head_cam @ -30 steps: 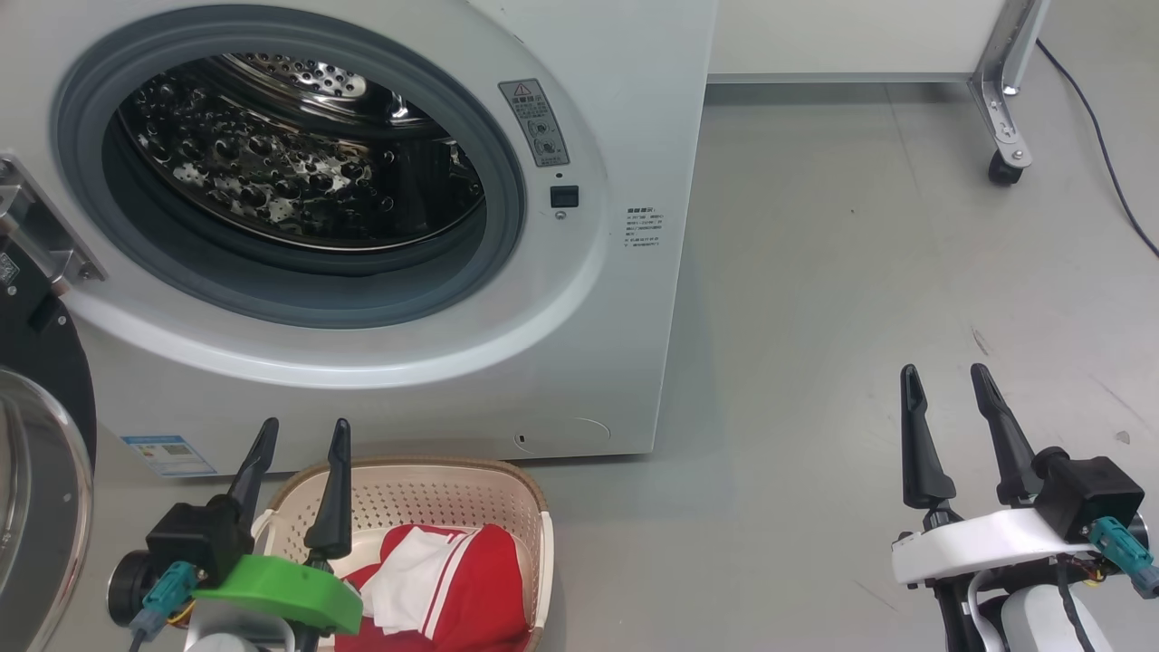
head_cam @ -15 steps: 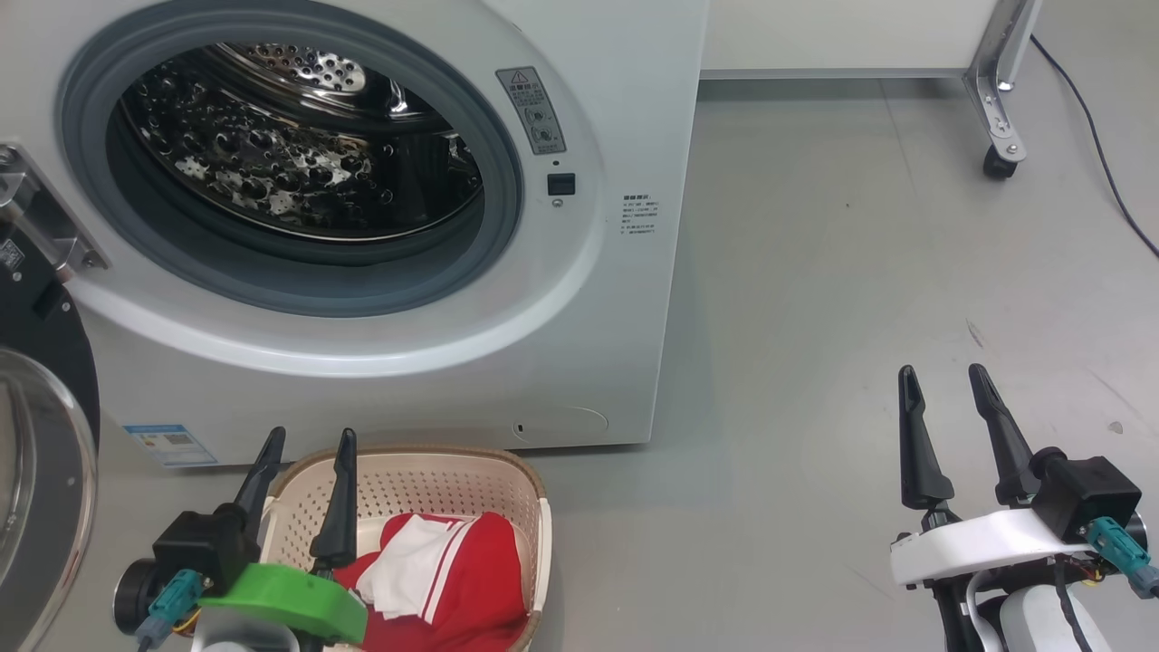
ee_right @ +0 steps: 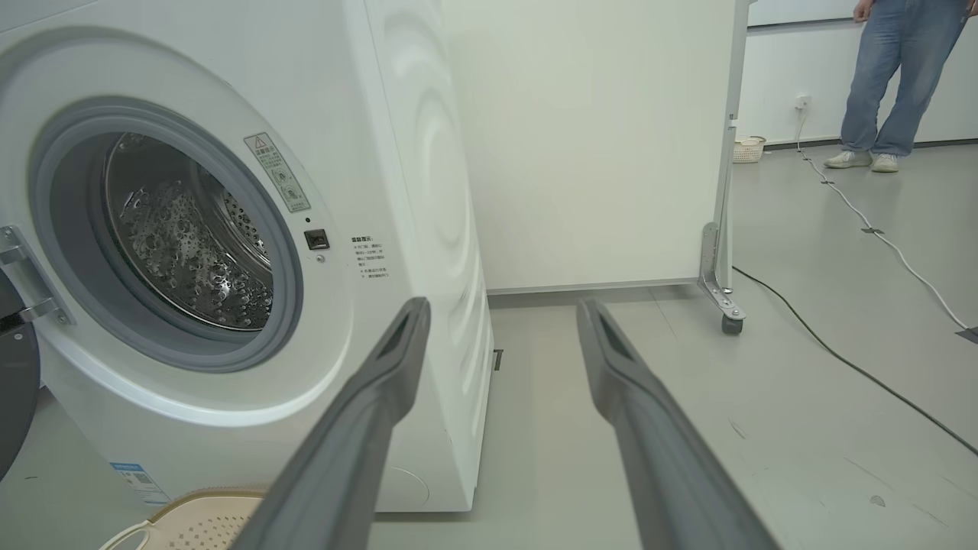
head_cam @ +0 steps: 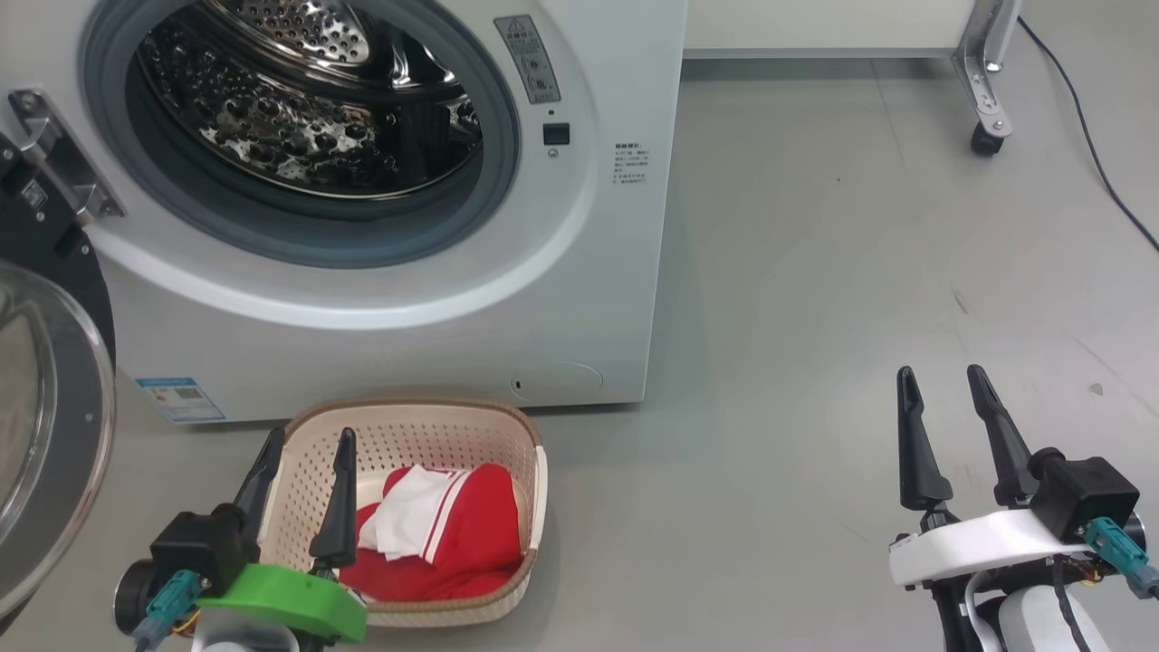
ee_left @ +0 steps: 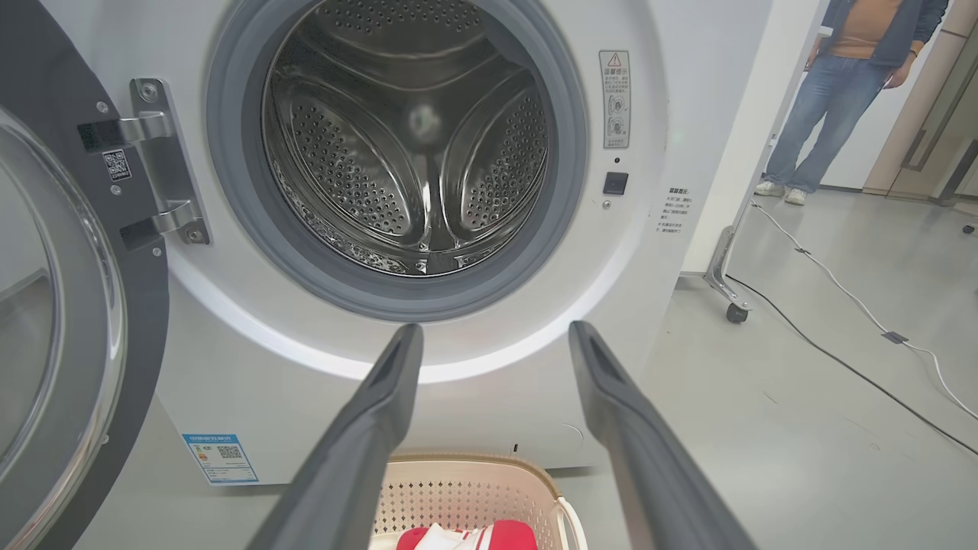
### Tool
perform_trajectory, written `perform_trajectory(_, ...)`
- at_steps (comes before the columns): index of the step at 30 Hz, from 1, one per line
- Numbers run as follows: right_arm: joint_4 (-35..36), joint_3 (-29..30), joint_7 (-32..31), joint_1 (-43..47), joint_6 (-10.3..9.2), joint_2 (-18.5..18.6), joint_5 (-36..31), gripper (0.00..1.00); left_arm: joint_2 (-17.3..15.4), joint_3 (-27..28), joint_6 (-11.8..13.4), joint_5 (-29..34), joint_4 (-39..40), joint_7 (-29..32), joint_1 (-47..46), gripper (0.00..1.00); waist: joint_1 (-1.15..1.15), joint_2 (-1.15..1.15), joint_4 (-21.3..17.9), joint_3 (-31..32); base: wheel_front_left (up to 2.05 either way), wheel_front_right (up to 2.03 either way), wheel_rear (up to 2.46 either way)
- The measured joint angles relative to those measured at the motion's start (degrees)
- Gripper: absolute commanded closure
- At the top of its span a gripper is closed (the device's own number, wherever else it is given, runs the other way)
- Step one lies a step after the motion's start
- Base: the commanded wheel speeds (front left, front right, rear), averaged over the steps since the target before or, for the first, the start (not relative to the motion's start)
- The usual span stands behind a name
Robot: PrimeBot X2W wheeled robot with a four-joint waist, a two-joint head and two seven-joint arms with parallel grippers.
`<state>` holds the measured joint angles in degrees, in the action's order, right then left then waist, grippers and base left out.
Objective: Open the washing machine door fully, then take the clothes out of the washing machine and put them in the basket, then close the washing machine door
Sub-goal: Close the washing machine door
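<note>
The white washing machine (head_cam: 598,272) stands with its steel drum (head_cam: 308,109) bare inside. Its door (head_cam: 54,426), black-rimmed with a glass bowl, hangs open at the left on its hinge. On the floor in front sits the cream basket (head_cam: 407,444) with the red and white clothes (head_cam: 471,534) lying in it. My left gripper (head_cam: 311,435) is open and empty over the basket's left rim. My right gripper (head_cam: 941,371) is open and empty over bare floor at the right. In the left wrist view the left gripper (ee_left: 495,327) points at the drum (ee_left: 412,153).
A white panel on a metal frame with a caster (head_cam: 982,140) stands behind the machine at the right. A black cable (head_cam: 1087,145) runs along the floor there. A person (ee_right: 901,76) in jeans stands far off. Grey floor spreads to the right of the machine.
The whole head picture has shifted: the camera has moved, so the machine sits higher and more of the basket shows. Both grippers stay open and the clothes lie as before.
</note>
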<state>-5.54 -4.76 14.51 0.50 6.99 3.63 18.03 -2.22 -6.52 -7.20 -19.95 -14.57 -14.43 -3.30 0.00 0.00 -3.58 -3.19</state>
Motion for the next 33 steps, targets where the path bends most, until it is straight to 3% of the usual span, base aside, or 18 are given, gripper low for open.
perform_trajectory(17, -0.4, -0.8, 0.0, 0.0, 0.0, 0.0, 0.0, 0.0, 0.0, 0.1, 0.4, 0.4, 0.5, 0.0, 0.1, 0.0, 0.0, 0.0, 0.0, 0.2, -1.24, 1.24, 0.0)
perform_trajectory(33, -0.4, -0.9, 0.0, 0.0, 0.0, 0.0, 0.0, 0.0, 0.0, 0.0, 0.6, 0.4, 0.8, 0.0, 0.4, 0.0, 0.0, 0.0, 0.1, -0.4, -0.57, 0.57, 0.0)
